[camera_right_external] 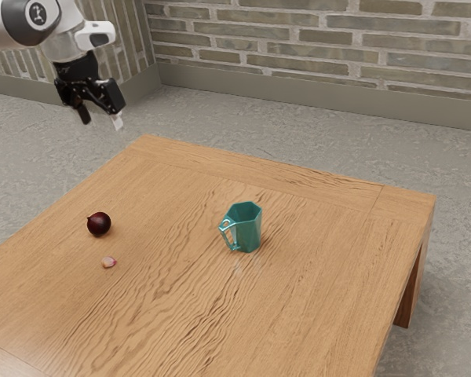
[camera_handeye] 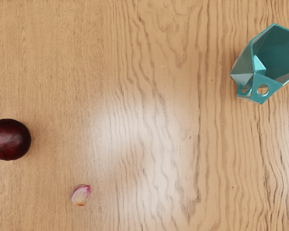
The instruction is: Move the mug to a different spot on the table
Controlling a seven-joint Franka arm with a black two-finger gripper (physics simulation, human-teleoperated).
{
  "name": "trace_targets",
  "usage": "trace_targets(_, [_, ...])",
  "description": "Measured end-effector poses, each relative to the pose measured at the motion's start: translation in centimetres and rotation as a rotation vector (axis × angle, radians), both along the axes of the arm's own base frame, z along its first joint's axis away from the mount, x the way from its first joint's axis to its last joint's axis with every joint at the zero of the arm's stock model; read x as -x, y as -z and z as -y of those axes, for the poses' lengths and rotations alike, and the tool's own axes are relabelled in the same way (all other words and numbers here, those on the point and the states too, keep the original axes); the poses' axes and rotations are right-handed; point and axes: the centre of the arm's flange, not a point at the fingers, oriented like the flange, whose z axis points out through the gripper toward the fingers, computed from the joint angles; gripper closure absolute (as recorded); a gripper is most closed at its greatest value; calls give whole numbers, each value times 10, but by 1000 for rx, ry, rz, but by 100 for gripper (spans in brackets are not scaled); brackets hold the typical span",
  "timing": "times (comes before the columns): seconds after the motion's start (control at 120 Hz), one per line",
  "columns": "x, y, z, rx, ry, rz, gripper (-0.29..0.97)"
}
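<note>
One teal mug [camera_right_external: 243,226] [camera_handeye: 269,60] stands upright near the middle of the wooden desk [camera_right_external: 298,314] [camera_handeye: 149,72], well in from every edge. It has faceted sides, and its handle points toward the exterior view's left. Nothing touches it. Well apart from the mug, toward the desk's edge on the exterior view's left, lies a dark red onion [camera_right_external: 99,223] [camera_handeye: 8,139]. A small pinkish clove [camera_right_external: 108,261] [camera_handeye: 81,194] lies near the onion, on the side toward the desk's near edge. The arm's black jaws hang high in the air off the desk's far corner on the exterior view's left, spread apart and holding nothing. A grey floor [camera_right_external: 47,149] surrounds the desk, with a brick wall [camera_right_external: 337,39] behind.
</note>
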Motion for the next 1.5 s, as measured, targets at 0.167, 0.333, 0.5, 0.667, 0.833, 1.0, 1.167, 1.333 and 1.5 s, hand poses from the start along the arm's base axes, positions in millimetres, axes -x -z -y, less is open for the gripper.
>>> trace_targets(0.167, [13,11,-20,5,-26,-11,2])
trace_targets(0.333, [7,68,48,1,103,-33,2])
trace_targets(0.5, [-2,132,147,-14,282,-30,2])
trace_targets(0.667, [-1,203,200,-28,394,-5,4])
trace_targets(0.833, [-23,250,112,-49,274,49,4])
trace_targets(1.0, [-33,282,131,-62,347,82,5])
trace_targets(1.167, [-42,317,156,-66,420,112,5])
trace_targets(1.333, [-57,340,167,-72,450,171,5])
trace_targets(1.5, [-72,348,172,-63,440,239,11])
